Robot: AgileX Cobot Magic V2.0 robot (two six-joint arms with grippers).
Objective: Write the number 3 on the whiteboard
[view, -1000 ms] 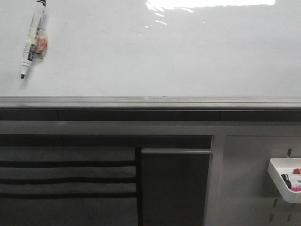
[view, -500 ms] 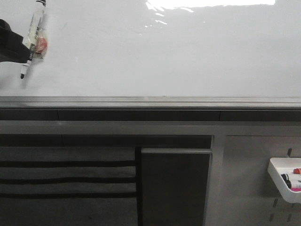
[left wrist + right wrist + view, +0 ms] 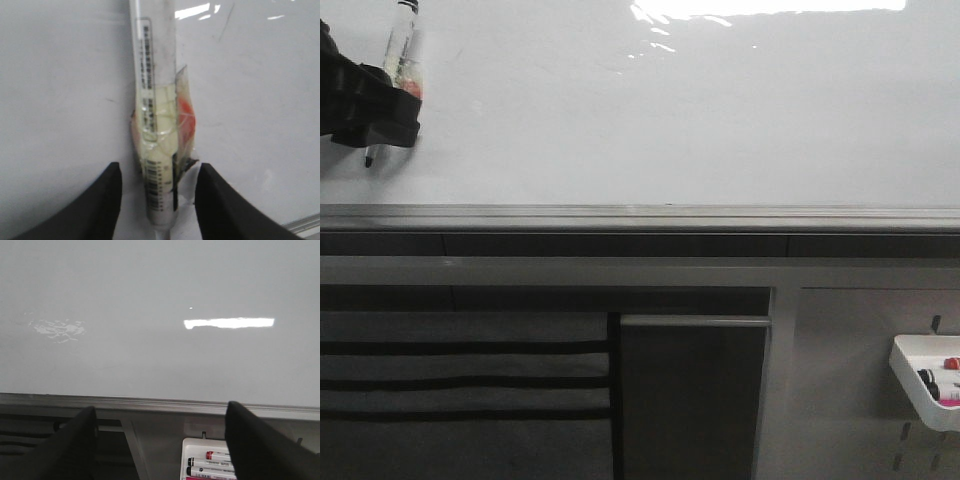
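Left pincer (image 3: 382,125) is at the top-left of the large glossy white whiteboard (image 3: 670,110), fingers spread on either side of a clear-and-white barrelled marker with a barcode label (image 3: 156,150). Wrist view shows a gap between each black finger (image 3: 102,200) and the barrel, so it brackets the pen and is not yet pinching it.

Marker sits flat against the board face, apparently stuck there by a crumpled wad of clear tape with an orange patch (image 3: 184,117) at mid-barrel. Likely parked there so the arm can pick it off a vertical face without a tray.

Long axis is near vertical, slight tilt: black cap end (image 3: 408,6) up and to the right, thin writing tip (image 3: 366,160) pointing down, poking out just below the pincer in the front view. Fingers straddle the lower barrel, near the tip end; judgement: sensible for writing control.

No number 3 on the board yet; the face is blank apart from glare. Task at the grasp stage.

Right pincer (image 3: 160,450) is wide open, holding nothing, facing the board's lower grey frame edge (image 3: 160,405), with the white tray of spare markers (image 3: 210,462) just below.

Risk, my read: tape may resist the pull-off and twist the pen in the grip.
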